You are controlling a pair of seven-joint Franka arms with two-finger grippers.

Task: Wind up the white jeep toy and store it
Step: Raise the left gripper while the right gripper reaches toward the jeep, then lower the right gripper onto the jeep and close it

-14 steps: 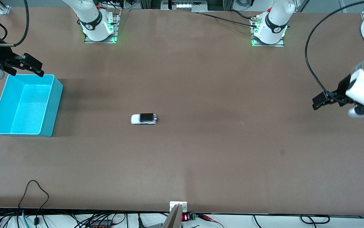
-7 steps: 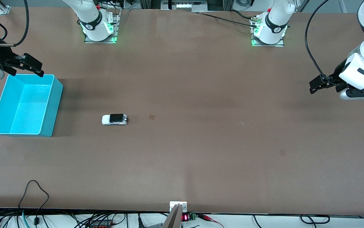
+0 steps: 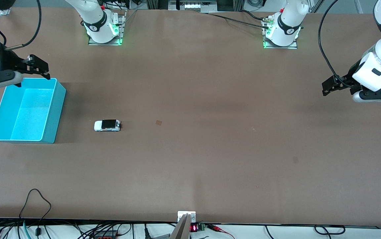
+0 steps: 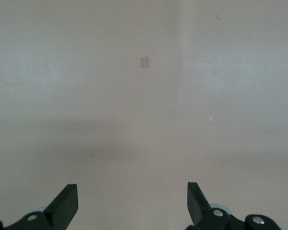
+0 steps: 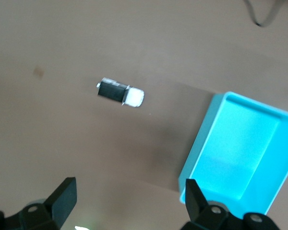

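Hovering with fingers spread wide and empty, the right gripper [image 3: 41, 68] hangs over the farther rim of the cyan bin [image 3: 49, 131] at the right arm's end of the bench [image 3: 210, 166]. The left gripper [image 3: 326, 88], its fingers equally wide and holding nothing, hangs over bare bench at the left arm's end, well apart from everything. The white jeep toy [image 3: 107, 125] stands on its wheels on the open bench, near the bin but outside it. Storing, by this evidence, is not yet done: the bin is empty and neither gripper touches the toy. Whether the toy's spring is wound cannot be made out, and the right arm is cut off at the frame's edge.
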